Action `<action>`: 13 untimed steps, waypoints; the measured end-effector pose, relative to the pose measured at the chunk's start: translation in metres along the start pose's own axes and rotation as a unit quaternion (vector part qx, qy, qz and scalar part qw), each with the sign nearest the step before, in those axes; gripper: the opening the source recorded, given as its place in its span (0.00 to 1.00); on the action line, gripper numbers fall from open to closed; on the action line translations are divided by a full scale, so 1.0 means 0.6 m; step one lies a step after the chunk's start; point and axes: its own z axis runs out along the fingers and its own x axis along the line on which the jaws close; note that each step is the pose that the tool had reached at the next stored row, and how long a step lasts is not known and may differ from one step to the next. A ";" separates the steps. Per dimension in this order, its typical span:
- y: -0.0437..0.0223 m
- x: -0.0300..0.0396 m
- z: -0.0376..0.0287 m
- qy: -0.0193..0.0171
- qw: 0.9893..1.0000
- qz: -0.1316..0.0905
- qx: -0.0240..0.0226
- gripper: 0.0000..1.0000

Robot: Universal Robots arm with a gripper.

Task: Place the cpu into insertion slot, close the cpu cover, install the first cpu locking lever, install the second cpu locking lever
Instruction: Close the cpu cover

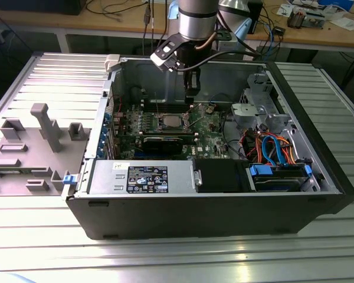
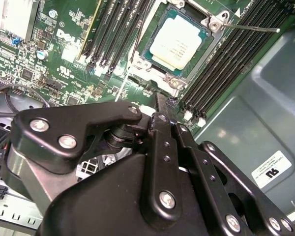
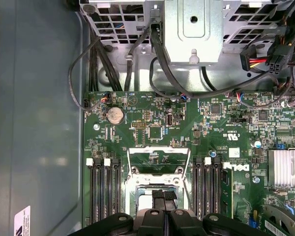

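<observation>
1. A ribbed metal table (image 1: 41, 247) carries an open computer case (image 1: 194, 212).
2. The cpu (image 2: 177, 42) lies in the insertion slot (image 2: 141, 63); the cpu cover (image 3: 160, 149) stands open.
3. The gripper (image 3: 163, 195) hovers above, its fingers together, empty.

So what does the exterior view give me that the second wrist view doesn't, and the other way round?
Exterior view, not the wrist: the whole open computer case on the slatted metal table, a grey plastic fixture at the exterior view's left, and blue and orange cables at its right.
Second wrist view, not the exterior: the green edge around the cpu close up, and a white label on the case wall.
Shared: the cpu seated in the insertion slot, with the shut gripper close by.
</observation>
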 end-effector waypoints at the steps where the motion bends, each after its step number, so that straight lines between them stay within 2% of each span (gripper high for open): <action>1: 0.000 0.000 0.000 0.000 1.000 0.000 0.000 0.11; 13: 0.007 0.000 0.000 0.000 1.000 0.000 0.000 0.11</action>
